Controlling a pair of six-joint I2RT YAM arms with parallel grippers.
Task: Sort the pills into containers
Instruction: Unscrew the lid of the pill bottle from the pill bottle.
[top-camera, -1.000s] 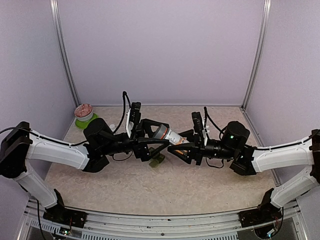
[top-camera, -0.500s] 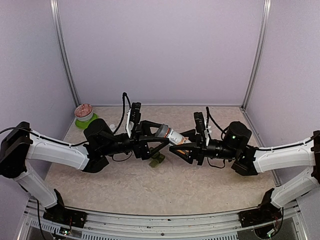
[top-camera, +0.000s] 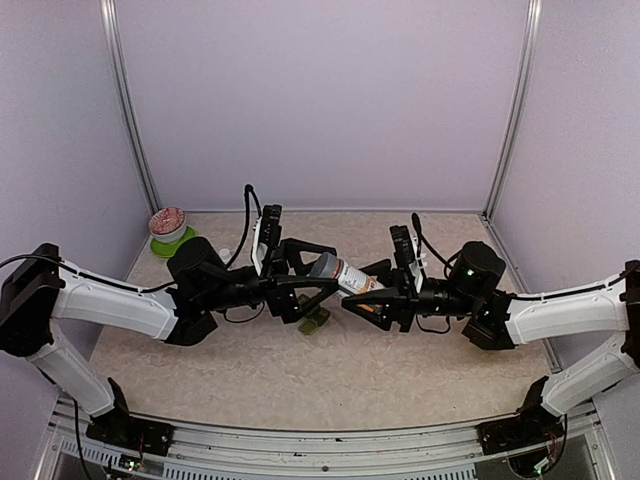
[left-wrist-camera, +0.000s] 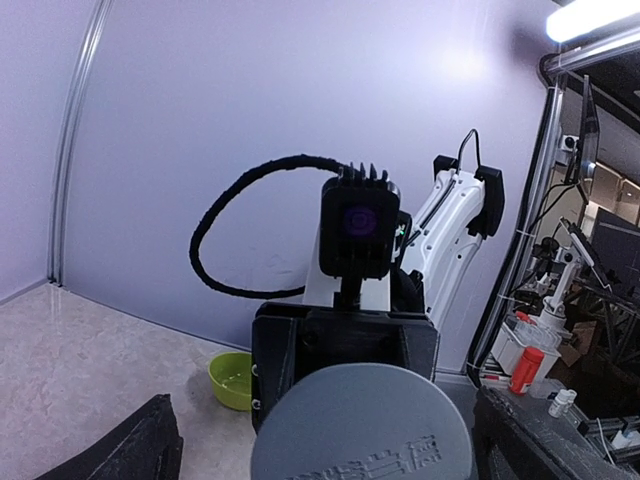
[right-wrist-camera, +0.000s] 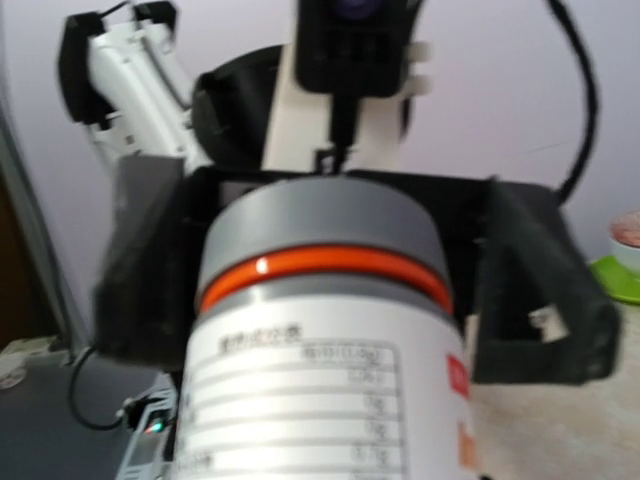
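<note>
A white pill bottle (top-camera: 347, 275) with a grey cap and an orange ring hangs tilted above the table's middle. My right gripper (top-camera: 366, 290) is shut on its body. The label fills the lower middle of the right wrist view (right-wrist-camera: 320, 390). My left gripper (top-camera: 324, 268) stands open around the cap (left-wrist-camera: 360, 425), its fingers (right-wrist-camera: 535, 290) a little off each side of the cap. The dark green containers (top-camera: 317, 320) lie on the table under the bottle, partly hidden by the arms. No pills show.
A white cup with reddish contents (top-camera: 167, 221) sits on a lime-green dish (top-camera: 171, 243) at the back left corner. A lime-green bowl (left-wrist-camera: 232, 378) shows in the left wrist view. Walls close the left, back and right sides.
The right gripper and the bottle have shifted slightly to the right. The left jaws closed a little on the cap, then spread wide again.
</note>
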